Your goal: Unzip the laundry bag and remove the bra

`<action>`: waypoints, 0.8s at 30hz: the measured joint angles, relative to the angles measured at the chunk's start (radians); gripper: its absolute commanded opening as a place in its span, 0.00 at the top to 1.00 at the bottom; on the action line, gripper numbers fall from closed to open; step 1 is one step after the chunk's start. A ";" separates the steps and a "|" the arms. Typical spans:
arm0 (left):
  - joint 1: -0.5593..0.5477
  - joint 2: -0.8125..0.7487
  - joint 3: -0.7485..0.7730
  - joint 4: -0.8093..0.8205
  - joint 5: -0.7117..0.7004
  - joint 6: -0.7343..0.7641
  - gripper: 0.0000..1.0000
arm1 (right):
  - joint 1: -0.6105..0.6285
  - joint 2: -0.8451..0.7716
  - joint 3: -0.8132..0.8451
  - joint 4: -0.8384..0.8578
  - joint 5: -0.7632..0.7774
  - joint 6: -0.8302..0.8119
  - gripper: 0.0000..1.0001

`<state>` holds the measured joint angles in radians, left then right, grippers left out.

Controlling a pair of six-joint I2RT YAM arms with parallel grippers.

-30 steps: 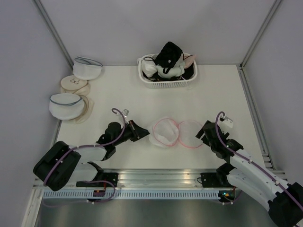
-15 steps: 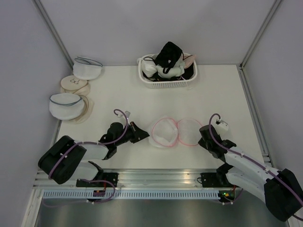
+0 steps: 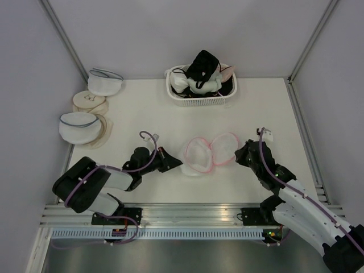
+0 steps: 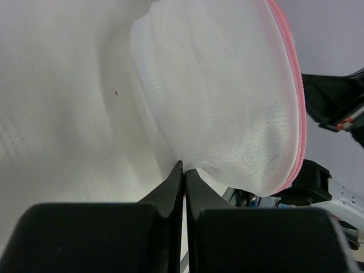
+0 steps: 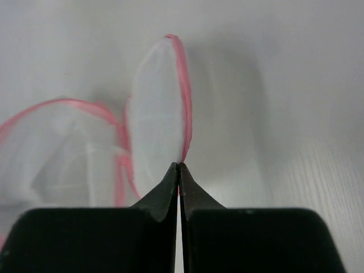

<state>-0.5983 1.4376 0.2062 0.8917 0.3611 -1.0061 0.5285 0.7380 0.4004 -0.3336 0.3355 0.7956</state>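
I find the bag unzipped, apparently empty, left gripper and right gripper each pinched tight on a half, bra in the basket beyond them.

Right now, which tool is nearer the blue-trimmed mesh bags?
Left. The left tool pinches the laundry bag right of the blue-trimmed bags; the right tool grips its farther half.

No readable text or labels, faint dark mark on beige disc, too small to read
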 measured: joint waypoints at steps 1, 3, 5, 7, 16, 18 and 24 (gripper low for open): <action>-0.002 0.007 0.002 0.005 0.004 -0.002 0.98 | 0.000 -0.004 0.031 0.019 -0.037 -0.037 0.99; -0.007 0.023 0.007 0.014 0.010 -0.006 0.98 | 0.001 0.011 0.085 0.065 -0.124 -0.106 0.99; -0.011 0.042 0.015 0.029 0.015 -0.010 0.98 | 0.006 0.042 0.119 0.115 -0.212 -0.163 1.00; -0.014 0.066 0.026 0.049 0.021 -0.016 0.98 | 0.019 0.096 0.137 0.172 -0.309 -0.214 1.00; -0.022 0.183 0.046 0.167 0.049 -0.068 0.98 | 0.156 0.365 0.147 0.321 -0.635 -0.360 1.00; -0.026 0.200 0.047 0.189 0.052 -0.077 0.98 | 0.179 0.393 0.147 0.348 -0.687 -0.371 1.00; -0.034 0.208 0.048 0.221 0.060 -0.083 0.98 | 0.189 0.416 0.147 0.434 -0.795 -0.373 1.00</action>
<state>-0.6327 1.6451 0.2543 1.1126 0.4210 -1.0893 0.7174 1.1538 0.5472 0.1001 -0.4591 0.4221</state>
